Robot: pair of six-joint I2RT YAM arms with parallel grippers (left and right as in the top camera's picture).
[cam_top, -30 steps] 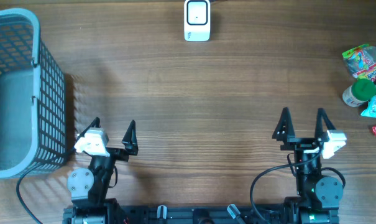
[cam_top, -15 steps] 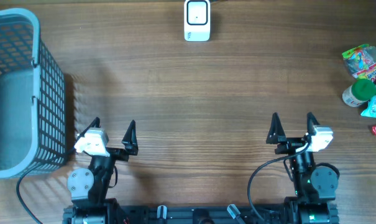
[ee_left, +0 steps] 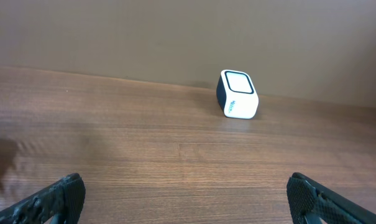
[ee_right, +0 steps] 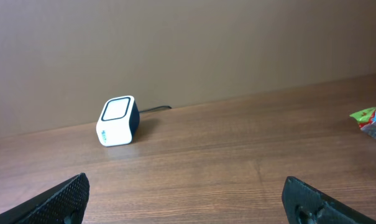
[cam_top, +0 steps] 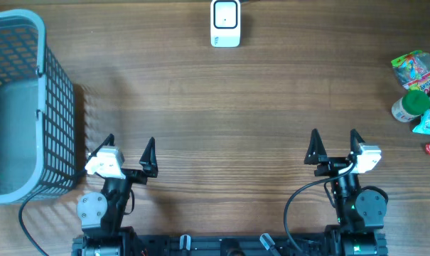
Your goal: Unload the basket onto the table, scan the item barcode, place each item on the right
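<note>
Basket: just left of left gripper
Item pile: ahead, well right of right gripper
Left gripper: jaws held apart, empty
Right gripper: jaws held apart, empty
Scanner: seen far ahead, between grippers

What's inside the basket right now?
The basket shows only its bare grey floor, no items. Its left part runs off the overhead picture, so that side is unseen.
</note>
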